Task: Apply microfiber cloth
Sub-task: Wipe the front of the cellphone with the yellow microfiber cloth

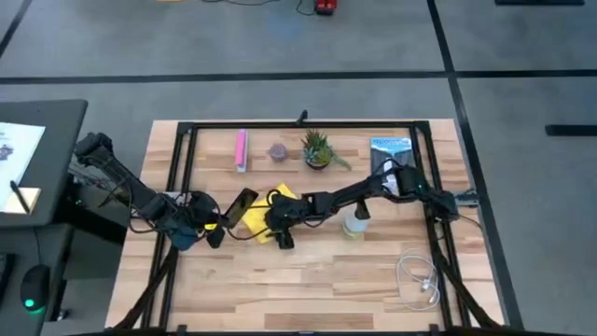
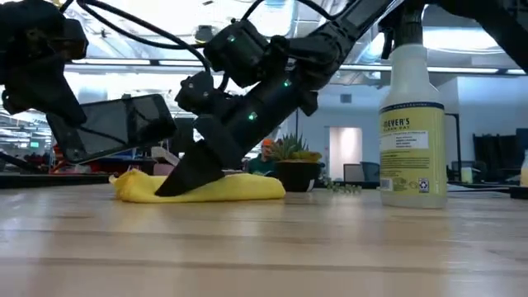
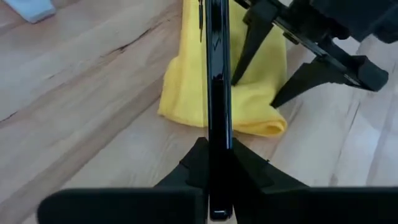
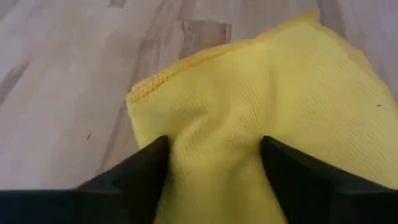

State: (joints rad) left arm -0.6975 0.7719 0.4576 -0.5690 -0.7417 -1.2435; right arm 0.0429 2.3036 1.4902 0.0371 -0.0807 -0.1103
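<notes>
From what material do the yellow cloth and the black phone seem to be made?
The microfiber cloth looks like soft woven fabric: ribbed texture, stitched hem, limp folds. The phone, clamped in the left gripper, looks like glossy glass or plastic, since it reflects light.

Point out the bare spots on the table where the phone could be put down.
Free: the wide front strip of the table, between the left gripper and the white cable. Also the back left corner beside the pink bar. Crowded: the middle, where the right gripper presses the yellow cloth near the phone and spray bottle.
</notes>
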